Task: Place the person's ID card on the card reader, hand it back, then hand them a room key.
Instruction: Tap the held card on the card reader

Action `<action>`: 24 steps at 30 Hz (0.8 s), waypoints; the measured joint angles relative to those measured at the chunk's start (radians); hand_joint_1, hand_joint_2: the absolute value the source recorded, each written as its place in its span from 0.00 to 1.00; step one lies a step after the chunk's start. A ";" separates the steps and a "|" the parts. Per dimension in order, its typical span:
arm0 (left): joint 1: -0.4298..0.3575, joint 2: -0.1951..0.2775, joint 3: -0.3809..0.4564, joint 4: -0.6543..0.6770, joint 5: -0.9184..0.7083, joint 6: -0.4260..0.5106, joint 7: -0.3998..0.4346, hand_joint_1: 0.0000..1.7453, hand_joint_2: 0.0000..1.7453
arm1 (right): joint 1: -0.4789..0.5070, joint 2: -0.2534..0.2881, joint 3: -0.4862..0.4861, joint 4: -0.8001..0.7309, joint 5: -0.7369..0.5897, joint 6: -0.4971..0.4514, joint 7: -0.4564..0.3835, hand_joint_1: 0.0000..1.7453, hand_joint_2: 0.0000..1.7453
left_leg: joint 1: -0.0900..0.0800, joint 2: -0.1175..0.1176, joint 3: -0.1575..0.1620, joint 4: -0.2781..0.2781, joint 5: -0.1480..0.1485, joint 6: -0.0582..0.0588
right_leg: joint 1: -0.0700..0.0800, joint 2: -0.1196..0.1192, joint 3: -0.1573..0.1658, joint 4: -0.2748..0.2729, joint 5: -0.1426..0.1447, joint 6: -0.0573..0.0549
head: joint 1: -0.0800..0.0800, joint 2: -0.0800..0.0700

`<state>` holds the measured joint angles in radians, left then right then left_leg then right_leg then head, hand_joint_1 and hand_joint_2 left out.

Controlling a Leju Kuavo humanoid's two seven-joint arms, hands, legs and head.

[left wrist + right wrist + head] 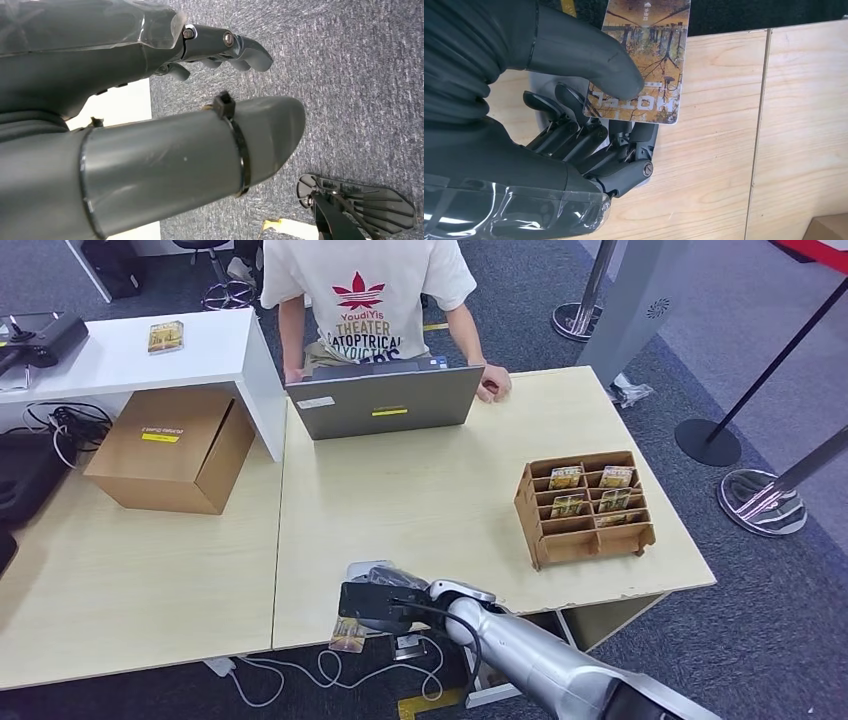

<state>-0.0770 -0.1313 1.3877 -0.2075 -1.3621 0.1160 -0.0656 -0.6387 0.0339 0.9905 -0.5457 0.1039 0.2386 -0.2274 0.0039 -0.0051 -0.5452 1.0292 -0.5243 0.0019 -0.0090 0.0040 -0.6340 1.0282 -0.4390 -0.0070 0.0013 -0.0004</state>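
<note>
My right hand (380,602) hovers at the table's front edge, over a small grey card reader (364,568). It pinches a card (348,636) with an autumn-tree picture, which hangs down past the table edge. Up close, the thumb presses this card (644,65), printed HOTEL, against the fingers of the right hand (549,150), and the grey reader (535,92) lies beneath them. My left hand (165,160) hangs over grey carpet and holds nothing, fingers apart from the thumb. The person (365,300) stands behind the laptop, one hand (492,388) resting on the table.
An open grey laptop (385,400) stands at the far edge. A wooden slotted box (585,505) with several similar cards sits on the right. A cardboard box (170,448) sits to the left under a white shelf (120,355). Cables (330,670) hang below the front edge.
</note>
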 joint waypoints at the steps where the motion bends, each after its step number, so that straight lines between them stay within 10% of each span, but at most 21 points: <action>1: 0.000 0.001 -0.001 0.000 -0.001 -0.001 0.000 0.00 0.00 | -0.006 0.002 0.006 0.010 -0.003 0.005 0.003 1.00 1.00 | 0.000 0.000 0.001 0.000 0.000 0.000 | 0.000 0.000 0.000 0.000 0.000 0.000 | 0.000 0.000; 24: 0.001 0.007 -0.018 0.007 0.004 -0.006 0.010 0.00 0.00 | -0.093 0.010 0.031 0.095 -0.061 0.009 -0.017 1.00 1.00 | 0.000 0.000 0.005 0.000 0.001 0.000 | 0.000 0.000 0.006 0.000 0.001 0.000 | 0.000 0.000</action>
<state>-0.0759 -0.1241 1.3699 -0.2004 -1.3583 0.1102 -0.0557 -0.7314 0.0436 1.0215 -0.4506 0.0425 0.2476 -0.2441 0.0038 -0.0049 -0.5398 1.0293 -0.5235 0.0015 -0.0089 0.0039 -0.6281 1.0280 -0.4382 -0.0070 0.0014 -0.0004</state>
